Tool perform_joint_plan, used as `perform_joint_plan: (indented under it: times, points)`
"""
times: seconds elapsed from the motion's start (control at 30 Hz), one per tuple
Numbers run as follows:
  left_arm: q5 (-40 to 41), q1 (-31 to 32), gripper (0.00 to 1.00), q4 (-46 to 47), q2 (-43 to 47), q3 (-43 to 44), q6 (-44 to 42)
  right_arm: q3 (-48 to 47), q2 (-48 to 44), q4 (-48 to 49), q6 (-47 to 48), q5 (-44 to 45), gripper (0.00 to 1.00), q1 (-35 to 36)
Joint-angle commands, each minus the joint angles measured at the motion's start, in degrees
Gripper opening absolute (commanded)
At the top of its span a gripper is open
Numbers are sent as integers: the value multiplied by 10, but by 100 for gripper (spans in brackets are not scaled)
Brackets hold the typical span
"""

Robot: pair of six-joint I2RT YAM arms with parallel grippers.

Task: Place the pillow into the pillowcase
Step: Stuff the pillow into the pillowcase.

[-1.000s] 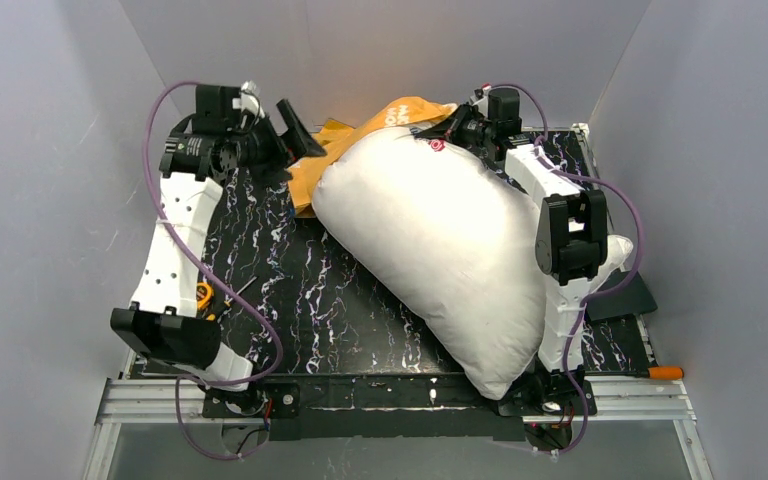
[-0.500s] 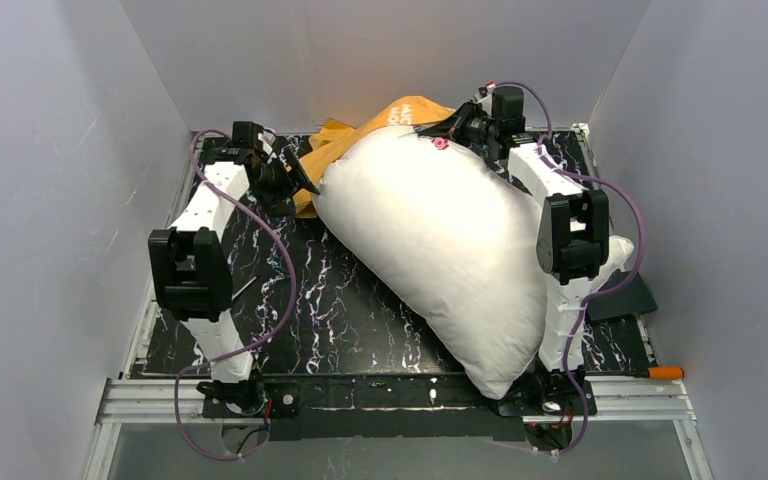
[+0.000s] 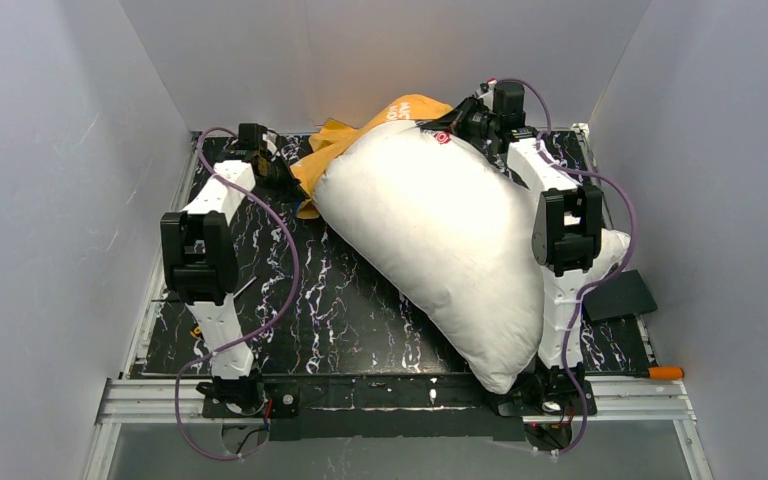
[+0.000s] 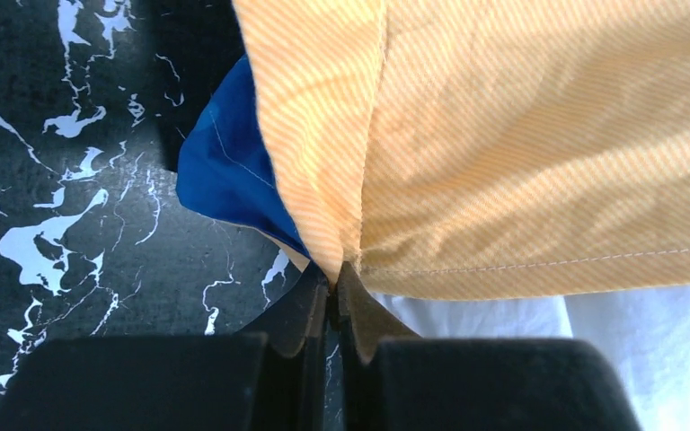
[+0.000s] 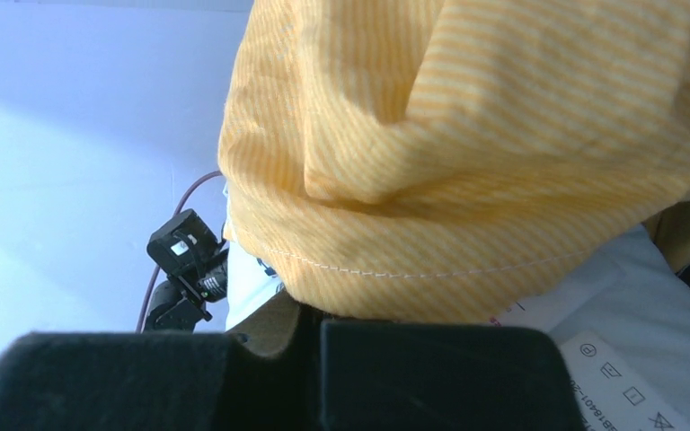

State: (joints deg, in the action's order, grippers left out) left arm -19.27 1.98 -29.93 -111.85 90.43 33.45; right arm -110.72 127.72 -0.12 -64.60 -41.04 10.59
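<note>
The pillow (image 3: pixel 440 250), plump and white, lies diagonally across the black marbled table (image 3: pixel 340 300), its far end tucked into the pillowcase (image 3: pixel 400 112), whose orange-yellow side shows at the back. My left gripper (image 3: pixel 295 182) is at the case's left corner. In the left wrist view it (image 4: pixel 334 277) is shut on the orange hem (image 4: pixel 521 135), with blue fabric (image 4: pixel 225 171) to the left and the white pillow (image 4: pixel 629 341) below. My right gripper (image 3: pixel 442 130) is at the pillow's top right corner. In the right wrist view it (image 5: pixel 310 314) is shut on the orange pillowcase (image 5: pixel 485 135), above the pillow's label (image 5: pixel 611 359).
Grey walls enclose the table on three sides. A black wedge-shaped thing (image 3: pixel 620 297) lies at the right edge, and an orange-handled tool (image 3: pixel 665 372) sits on the front rail. The right arm (image 3: pixel 560 240) leans over the pillow's right side.
My left arm has swung inward and down to the pillowcase's left corner, and its open gripper has shut on the orange hem. The right gripper has kept its grip, lifting slightly.
</note>
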Motion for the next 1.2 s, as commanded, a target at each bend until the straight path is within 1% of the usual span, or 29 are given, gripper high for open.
perform_joint_plan:
  times: [0.0,0.23,0.43,0.5,0.6,0.7,0.83,0.93,1.07,1.17]
  points:
    - [-24,-2,0,-6,37,-9,-33,-55,-1,52,-33,10,1,-14]
    - [-57,-2,0,-51,138,-68,-16,-58,-15,97,-48,43,1,-38]
    - [-120,-1,0,-65,240,-122,36,-51,-40,130,-44,80,1,-50]
    - [-142,-1,0,-81,265,-135,43,-39,-52,156,-43,94,1,-51]
    - [-161,-1,0,-112,288,-163,40,-14,-70,193,-43,114,1,-51]
    - [-160,0,0,-143,303,-199,34,5,-85,227,-44,129,1,-51]
    - [-188,11,0,-152,305,-238,52,49,-109,304,-57,154,1,-51]
    - [-206,49,0,-151,289,-220,67,59,-115,323,-54,164,1,-50]
    - [-225,130,0,-153,244,-154,69,76,-115,374,-84,170,1,-49]
    - [-234,179,0,-155,215,-102,57,81,-117,385,-88,169,1,-46]
